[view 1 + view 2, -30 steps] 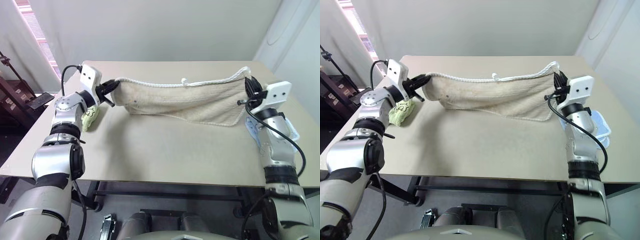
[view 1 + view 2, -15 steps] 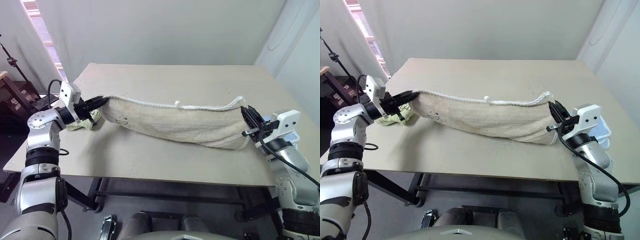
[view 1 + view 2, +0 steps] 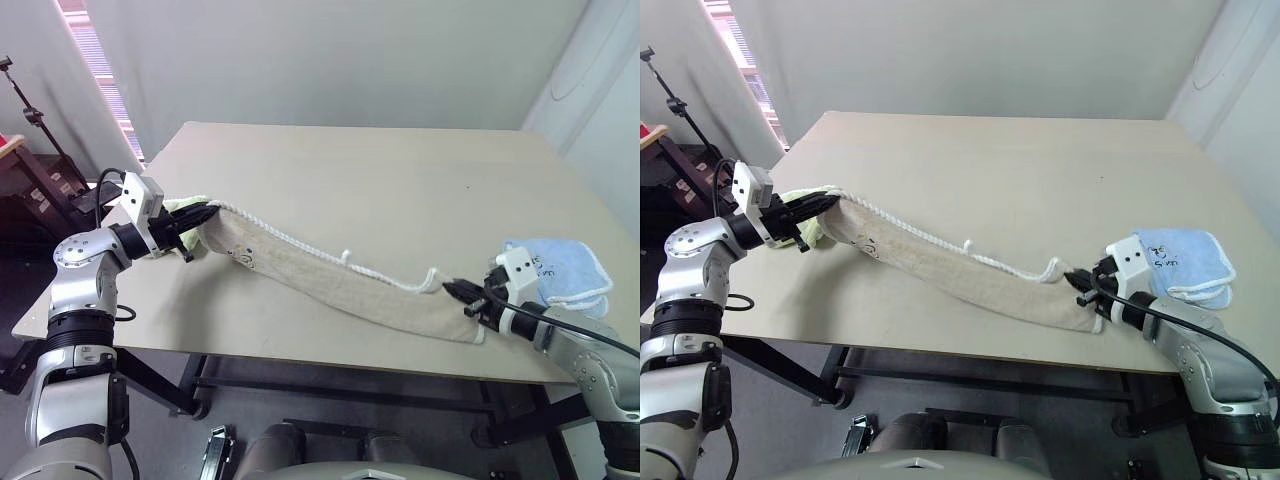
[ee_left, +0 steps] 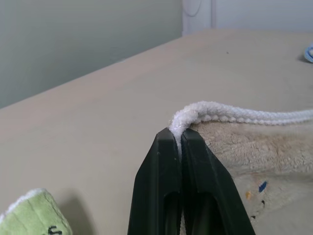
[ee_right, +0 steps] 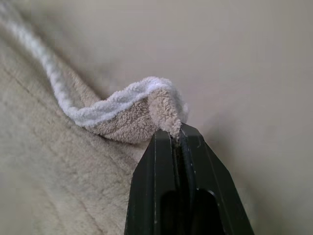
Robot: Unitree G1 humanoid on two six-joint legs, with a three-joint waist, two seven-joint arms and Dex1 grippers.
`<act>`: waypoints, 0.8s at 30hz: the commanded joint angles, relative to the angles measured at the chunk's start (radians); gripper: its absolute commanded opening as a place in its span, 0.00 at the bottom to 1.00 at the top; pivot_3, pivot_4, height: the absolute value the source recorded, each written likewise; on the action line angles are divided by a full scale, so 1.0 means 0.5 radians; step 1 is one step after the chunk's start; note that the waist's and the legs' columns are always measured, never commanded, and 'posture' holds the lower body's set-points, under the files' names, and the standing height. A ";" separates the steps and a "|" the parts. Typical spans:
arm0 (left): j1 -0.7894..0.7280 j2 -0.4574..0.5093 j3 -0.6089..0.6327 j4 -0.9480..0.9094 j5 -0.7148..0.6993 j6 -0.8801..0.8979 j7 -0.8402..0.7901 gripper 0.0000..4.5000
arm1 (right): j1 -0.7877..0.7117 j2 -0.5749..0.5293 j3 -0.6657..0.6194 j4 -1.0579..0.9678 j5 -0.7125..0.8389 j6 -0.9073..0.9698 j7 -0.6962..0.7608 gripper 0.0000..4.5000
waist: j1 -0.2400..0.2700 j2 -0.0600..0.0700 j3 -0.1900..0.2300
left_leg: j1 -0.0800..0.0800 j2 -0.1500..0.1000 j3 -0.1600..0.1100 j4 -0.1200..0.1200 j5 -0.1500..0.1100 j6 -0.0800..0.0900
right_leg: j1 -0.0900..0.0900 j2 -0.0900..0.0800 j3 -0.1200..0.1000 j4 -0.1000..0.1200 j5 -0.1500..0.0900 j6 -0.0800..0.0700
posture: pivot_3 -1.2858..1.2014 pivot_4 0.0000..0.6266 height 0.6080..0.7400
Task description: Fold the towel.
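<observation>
Table [image 3: 380,180]: one towel [image 3: 340,285], two smaller cloths.

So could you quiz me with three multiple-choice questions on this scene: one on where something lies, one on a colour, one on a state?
1. Where does the light blue cloth lie?
A. on the table beside the right end effector
B. under the left arm
C. on the floor

2. What colour is the corded edging of the towel?
A. red
B. white
C. black

3. How do the end effectors stand at the towel's ends?
A. both wide open, away from it
B. one only grips
C. both shut on an end of it

Answers:
1. A: the blue cloth lies on the table just behind the right end effector.
2. B: a white cord runs along the beige towel's upper edge.
3. C: the wrist views show the left end effector and the right each pinching a corner between closed fingers.
</observation>
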 commanded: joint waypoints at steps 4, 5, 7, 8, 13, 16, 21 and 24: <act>0.024 0.035 0.028 -0.123 -0.039 0.012 0.043 0.00 | -0.048 -0.229 0.176 -0.056 -0.087 0.090 0.218 0.12 | -0.006 0.001 0.001 | -0.005 0.000 0.002 0.008 -0.003 -0.003 | 0.000 -0.001 0.000 -0.001 0.000 0.000 | 0.52 0.00 1.00; 0.030 0.033 0.026 -0.129 -0.039 0.012 0.047 0.00 | -0.046 -0.253 0.204 -0.044 -0.117 0.065 0.247 0.16 | -0.007 0.001 0.001 | -0.005 0.000 0.002 0.008 -0.003 -0.003 | 0.000 -0.001 0.000 -0.002 0.000 0.000 | 0.52 0.00 1.00; 0.047 0.028 0.022 -0.147 -0.039 0.015 0.056 0.00 | -0.048 -0.270 0.226 -0.007 -0.161 0.001 0.292 0.31 | -0.006 0.000 0.000 | -0.008 0.000 0.002 0.009 -0.004 -0.002 | -0.001 -0.001 0.000 -0.002 0.000 0.000 | 0.52 0.00 1.00; 0.056 0.026 0.019 -0.155 -0.039 0.016 0.059 0.00 | -0.071 -0.267 0.213 0.016 -0.158 0.010 0.302 0.38 | -0.005 0.000 0.000 | -0.009 0.000 0.002 0.010 -0.004 -0.002 | -0.002 -0.001 0.000 -0.002 0.000 0.000 | 0.52 0.00 1.00; 0.076 0.020 0.013 -0.168 -0.041 0.021 0.078 0.00 | -0.180 -0.302 0.118 0.018 -0.081 0.018 0.444 0.62 | -0.004 0.000 0.000 | -0.017 0.000 0.002 0.011 -0.002 0.000 | -0.011 -0.001 -0.001 -0.002 0.001 0.001 | 0.52 0.00 1.00; 0.078 0.015 0.002 -0.153 -0.025 0.002 0.086 0.00 | -0.324 -0.350 0.156 0.053 -0.040 0.110 0.546 0.62 | -0.007 0.000 0.000 | -0.018 0.000 0.002 0.012 -0.002 0.000 | -0.012 -0.001 -0.001 -0.002 0.001 0.002 | 0.52 0.00 1.00; 0.060 -0.013 -0.013 -0.145 -0.026 0.000 0.098 0.00 | -0.553 -0.372 0.430 0.242 -0.200 -0.002 0.765 0.62 | -0.005 0.000 0.000 | -0.018 0.000 0.002 0.012 -0.003 -0.001 | -0.011 -0.001 -0.001 -0.002 0.001 0.001 | 0.52 0.00 1.00; 0.050 -0.022 -0.018 -0.128 -0.019 -0.012 0.104 0.00 | -0.668 -0.379 0.581 0.432 -0.318 -0.129 0.916 0.62 | -0.002 -0.001 0.000 | -0.019 0.000 0.002 0.012 -0.004 -0.001 | -0.012 -0.001 -0.002 -0.003 0.001 0.001 | 0.52 0.00 1.00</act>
